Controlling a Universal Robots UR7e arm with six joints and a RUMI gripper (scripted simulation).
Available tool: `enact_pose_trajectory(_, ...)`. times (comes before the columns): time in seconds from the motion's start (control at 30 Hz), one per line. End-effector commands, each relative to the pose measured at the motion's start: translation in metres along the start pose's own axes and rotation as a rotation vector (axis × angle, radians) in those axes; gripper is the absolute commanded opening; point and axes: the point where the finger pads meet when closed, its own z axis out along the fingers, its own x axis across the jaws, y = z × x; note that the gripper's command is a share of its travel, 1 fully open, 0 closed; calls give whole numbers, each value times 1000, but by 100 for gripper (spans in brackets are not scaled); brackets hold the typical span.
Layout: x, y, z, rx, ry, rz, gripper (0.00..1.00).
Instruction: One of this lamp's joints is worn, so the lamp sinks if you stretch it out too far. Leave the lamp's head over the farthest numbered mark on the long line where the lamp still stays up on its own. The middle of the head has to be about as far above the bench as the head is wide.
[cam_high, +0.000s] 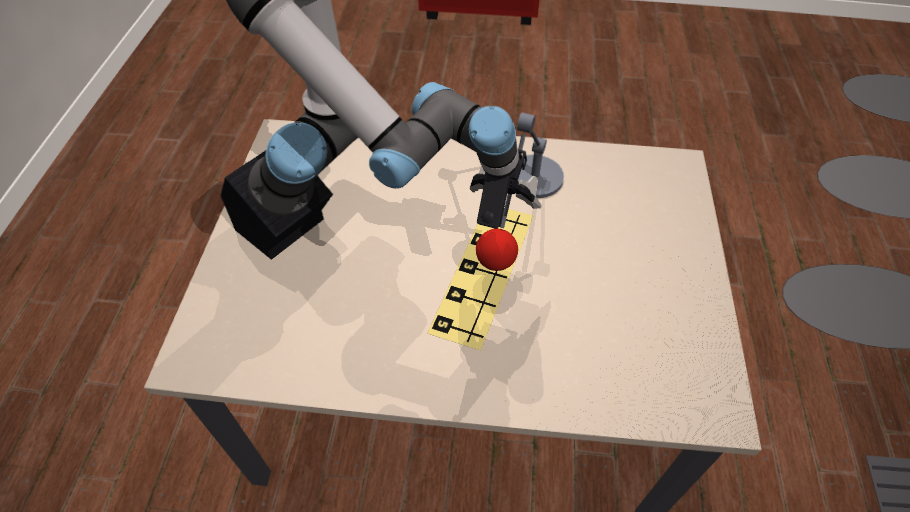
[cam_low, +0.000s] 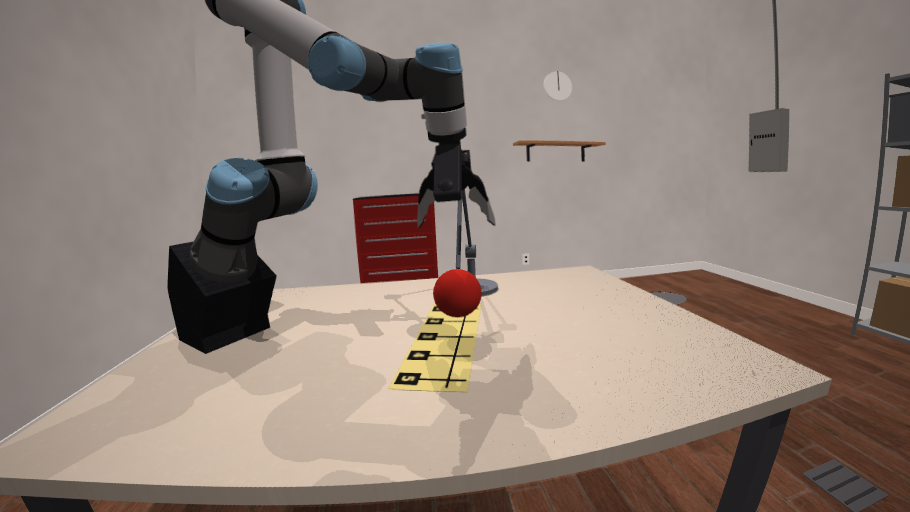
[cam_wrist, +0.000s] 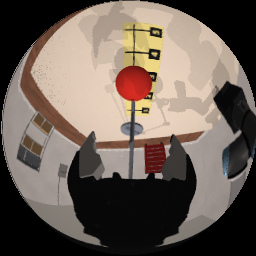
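Observation:
The lamp's red ball-shaped head (cam_high: 496, 249) (cam_low: 456, 292) (cam_wrist: 133, 83) hangs above the yellow strip (cam_high: 463, 312) (cam_low: 423, 369) (cam_wrist: 145, 42) with the numbered marks. In the top view it covers the long line just short of mark 3; the exact mark below it is unclear. The lamp's grey round base (cam_high: 552, 178) (cam_low: 488, 287) (cam_wrist: 139, 129) stands behind the strip's low-number end. My gripper (cam_high: 504, 194) (cam_low: 456, 222) (cam_wrist: 133, 133) is open, pointing down, well above the head. A thin lamp rod shows between the fingers in the wrist view, not gripped. The lamp's elbow is hidden behind the gripper.
The robot's black mount (cam_high: 273, 219) (cam_low: 219, 305) stands at the left of the table (cam_high: 636, 286) (cam_low: 604, 382). The lamp's post (cam_high: 537, 159) rises from its base, close behind the gripper in the top view. A red drawer cabinet (cam_low: 394, 238) (cam_wrist: 155, 158) stands beyond the table.

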Motion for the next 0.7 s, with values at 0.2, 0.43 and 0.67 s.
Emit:
enact_pose_trajectory(0.2, 0, 0, 24, 8, 0, 0, 100)
enact_pose_trajectory(0.43, 0, 0, 34, 10, 1, 0, 100)
enact_pose_trajectory(0.67, -1, 0, 39, 11, 0, 0, 100)
